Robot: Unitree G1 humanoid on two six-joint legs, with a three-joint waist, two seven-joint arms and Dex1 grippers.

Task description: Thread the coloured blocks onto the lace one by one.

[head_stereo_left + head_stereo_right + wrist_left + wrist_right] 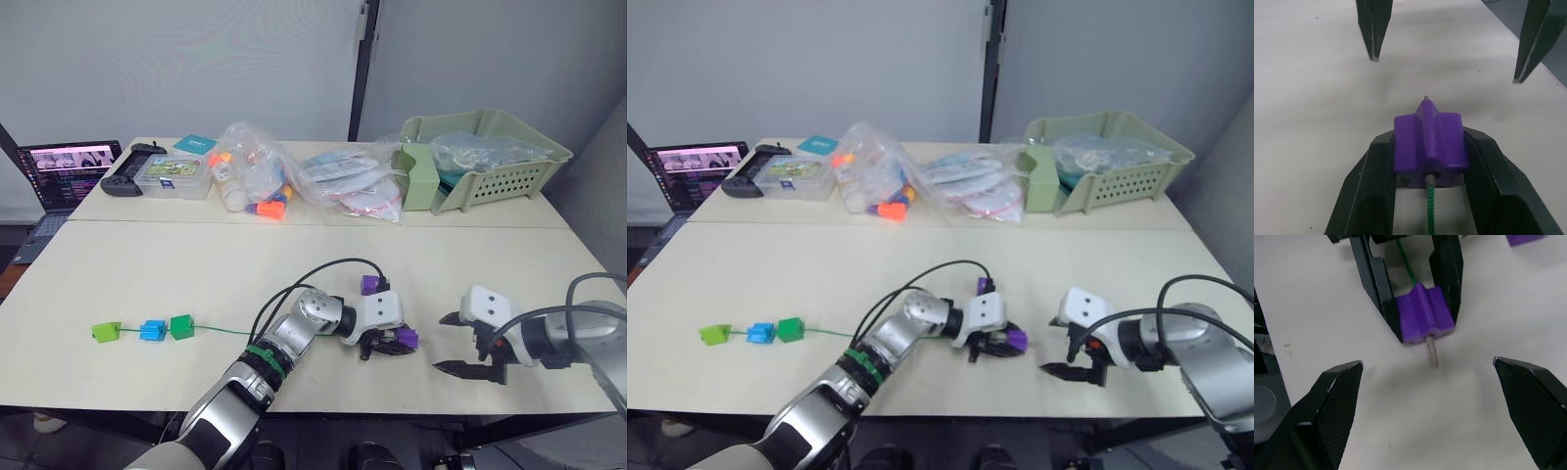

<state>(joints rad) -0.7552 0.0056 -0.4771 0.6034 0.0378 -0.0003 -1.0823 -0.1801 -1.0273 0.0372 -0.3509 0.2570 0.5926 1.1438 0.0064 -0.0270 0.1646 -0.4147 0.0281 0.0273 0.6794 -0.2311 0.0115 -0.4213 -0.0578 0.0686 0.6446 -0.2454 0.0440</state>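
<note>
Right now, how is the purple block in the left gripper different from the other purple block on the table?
The purple block in the left gripper is clamped between that gripper's fingers, with the lace's grey tip poking out of it. The other purple block sits loose on the table, unthreaded, beyond the left gripper. Both are the same purple.

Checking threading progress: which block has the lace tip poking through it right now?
The purple block clamped in the left end effector; the other purple block lies loose behind it.
</note>
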